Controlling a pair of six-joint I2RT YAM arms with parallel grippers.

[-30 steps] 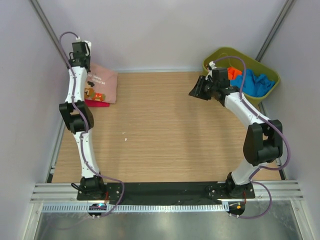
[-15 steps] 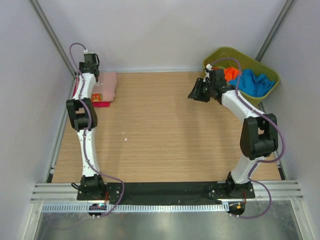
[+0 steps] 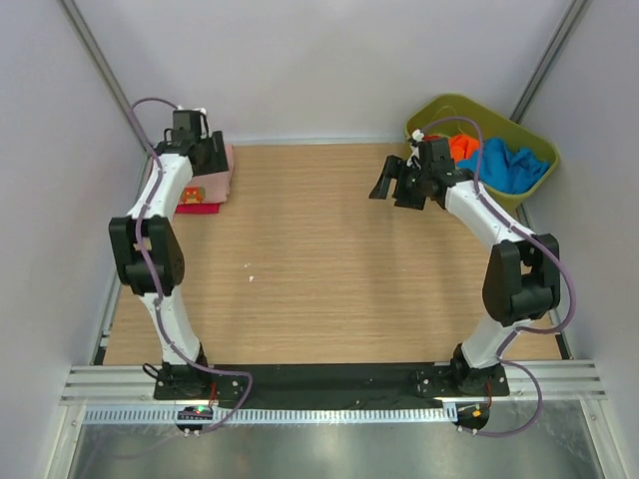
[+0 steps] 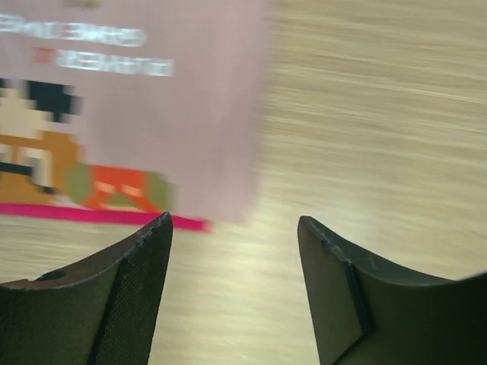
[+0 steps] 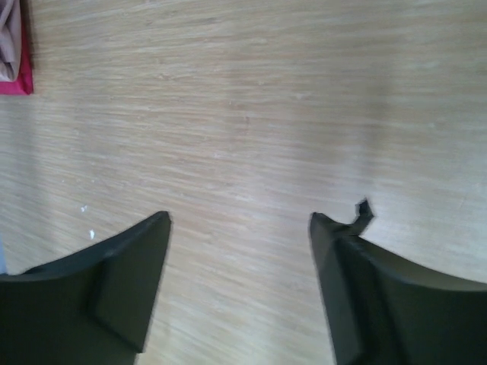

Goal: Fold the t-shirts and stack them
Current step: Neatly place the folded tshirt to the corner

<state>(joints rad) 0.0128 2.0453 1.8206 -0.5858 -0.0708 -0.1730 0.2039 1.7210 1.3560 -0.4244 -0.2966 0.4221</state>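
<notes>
Since the earlier frame, the left end effector (image 3: 208, 152) has swung off the shirt stack toward its far right corner and its jaws have parted, while the right end effector (image 3: 387, 186) has shifted slightly left and spread wider. Left end effector: jaws apart, nothing held, fingertips hanging over bare wood just beside the stack's edge. Right end effector: jaws wide apart, nothing held, poised above the light wooden bench (image 3: 319, 269) near the far right. Ahead of the left fingertips lies the folded dusty-pink cloth t-shirt (image 4: 152, 114) with its brown-orange pixel cartoon print; it rests on the folded magenta cloth t-shirt (image 4: 91, 213), whose edge shows along the pink one's hem. This stack sits at the bench's far left corner. At the far right corner, the olive-green plastic tub (image 3: 449, 103) holds a crumpled blue cloth t-shirt (image 3: 514, 165) and an orange cloth t-shirt (image 3: 464, 147).
</notes>
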